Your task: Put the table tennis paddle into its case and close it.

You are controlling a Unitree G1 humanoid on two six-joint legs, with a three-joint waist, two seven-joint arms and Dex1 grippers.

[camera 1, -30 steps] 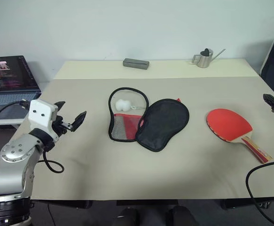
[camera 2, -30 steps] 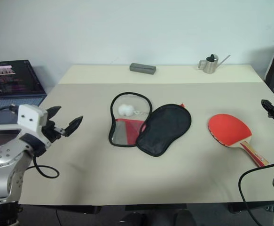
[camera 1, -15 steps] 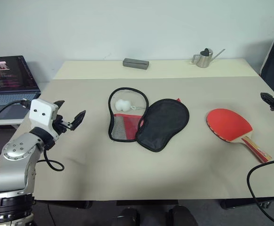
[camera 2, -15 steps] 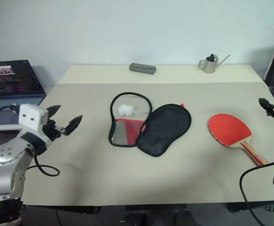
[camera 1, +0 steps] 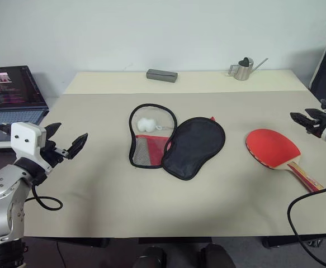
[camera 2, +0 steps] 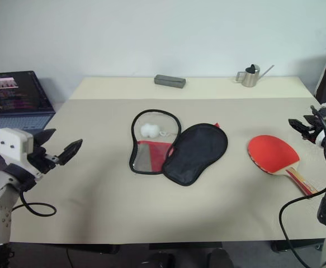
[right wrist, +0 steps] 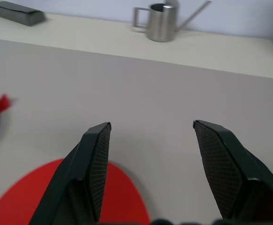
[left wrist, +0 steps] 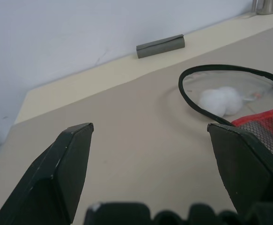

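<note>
I am at the reach for the table tennis paddle (camera 1: 272, 147), which lies on the table (camera 1: 107, 184) right of its case (camera 1: 176, 142), unzipped and spread flat. My right end effector (camera 1: 307, 118) hovers beside it, spread and empty; my left end effector (camera 1: 65, 142) is wide, empty. Next I judge: descend, take the edge of the paddle's head.

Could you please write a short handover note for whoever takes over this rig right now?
Left tool: open, empty, held above the table's left edge, well clear of the case.
Right tool: open, empty, beyond the paddle's head at the table's right edge.
Paddle: flat on the table, red face up, handle toward the near right corner, untouched.
Case: unzipped and spread open at the table's middle, black flap folded right, white pompom lying inside the left half.
Done: case is open.
Left: grasp the paddle, slide it into the case, fold the flap over, zip it shut.
</note>
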